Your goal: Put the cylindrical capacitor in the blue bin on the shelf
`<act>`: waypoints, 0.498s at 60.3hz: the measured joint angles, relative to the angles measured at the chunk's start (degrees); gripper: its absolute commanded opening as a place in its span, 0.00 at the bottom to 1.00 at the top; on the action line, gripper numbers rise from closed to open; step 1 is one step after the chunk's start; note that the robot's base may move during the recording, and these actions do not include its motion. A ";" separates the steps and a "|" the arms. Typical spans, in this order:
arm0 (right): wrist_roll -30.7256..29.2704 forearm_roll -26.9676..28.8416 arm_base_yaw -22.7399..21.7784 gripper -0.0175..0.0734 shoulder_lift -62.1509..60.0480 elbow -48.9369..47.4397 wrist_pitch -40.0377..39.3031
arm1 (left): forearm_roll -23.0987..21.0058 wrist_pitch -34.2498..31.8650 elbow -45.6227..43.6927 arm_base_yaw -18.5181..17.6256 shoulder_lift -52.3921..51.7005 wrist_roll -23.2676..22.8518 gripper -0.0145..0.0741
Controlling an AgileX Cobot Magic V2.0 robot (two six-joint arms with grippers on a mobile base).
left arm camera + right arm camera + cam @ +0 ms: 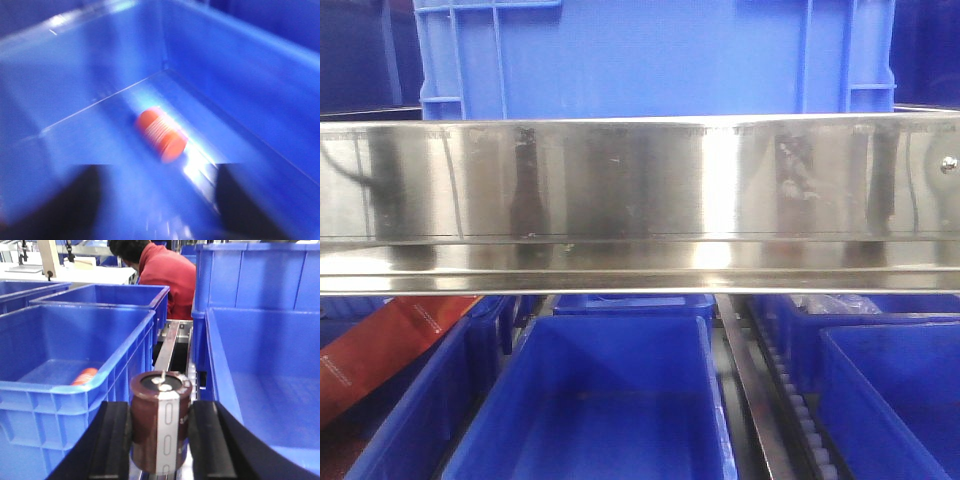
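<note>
My right gripper (160, 447): clamped on the cylindrical capacitor (161, 407), one black finger (116, 440) pressed to each side of it.
Cylindrical capacitor: upright between those fingers, dark brown body, pale stripe down the front, silvery fittings on its dark top. It hangs over the gap between two bins, inside neither.
Bin on the left of my right wrist view (75, 390): blue, open-topped, with an orange ribbed cylinder (85, 376) lying on its floor.
Bin on the right of that view (214, 355): blue; its near wall stands just beside the capacitor.
Behind: a person in a red top (167, 275), back turned.
My left gripper (159, 205): fingers apart, nothing between them, hovering inside a blue bin (240, 75). The view is blurred.
Below my left gripper: the same kind of orange ribbed cylinder (161, 134), on its side on the bin floor.
Shelf (640, 190): its shiny steel front rail crosses the whole front view.
Above the rail: a large blue crate (650, 60).
Below the rail: a row of blue bins (610, 400).
</note>
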 measured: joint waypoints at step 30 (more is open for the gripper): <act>0.00 0.00 0.00 0.01 0.00 0.00 0.85 | -0.11 -2.45 25.31 7.39 -30.06 -3.66 0.08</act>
